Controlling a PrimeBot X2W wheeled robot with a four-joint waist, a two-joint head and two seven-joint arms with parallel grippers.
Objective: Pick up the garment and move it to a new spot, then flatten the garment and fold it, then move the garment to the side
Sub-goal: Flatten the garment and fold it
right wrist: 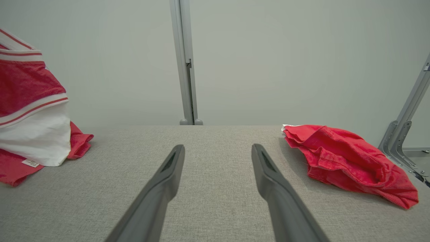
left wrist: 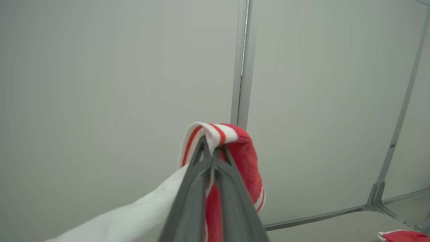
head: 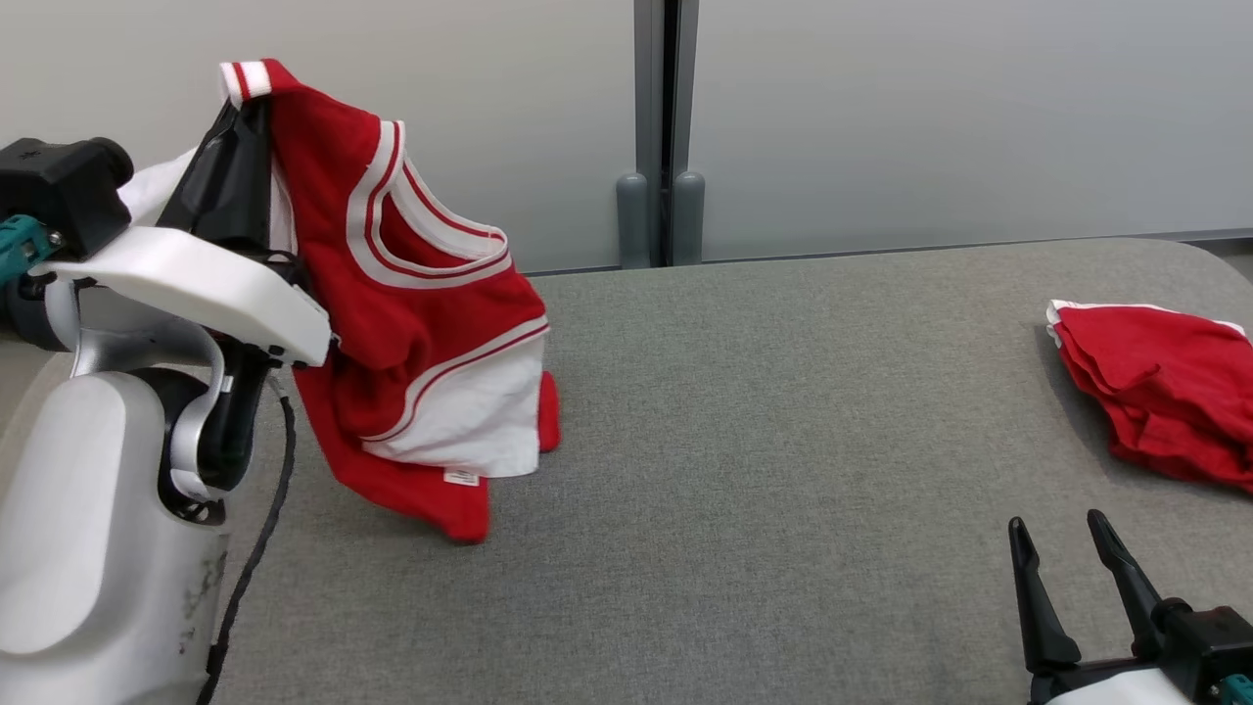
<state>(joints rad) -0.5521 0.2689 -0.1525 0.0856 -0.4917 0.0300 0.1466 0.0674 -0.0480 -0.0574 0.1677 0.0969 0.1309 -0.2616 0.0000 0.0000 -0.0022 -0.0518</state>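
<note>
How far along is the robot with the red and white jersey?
Pickup done: the left gripper is shut on the jersey, held up by its striped edge. Moving it is in hand. Flattening, folding and setting aside remain; the right gripper is open.

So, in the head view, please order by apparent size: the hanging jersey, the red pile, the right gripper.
1. hanging jersey
2. red pile, partly cut off
3. right gripper, nearer the camera, also cut off

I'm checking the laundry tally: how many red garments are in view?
2. The jersey hangs from the shut left gripper over the left side of the table. The second garment lies bunched at the table's right. Nothing suggests more are hidden.
</note>
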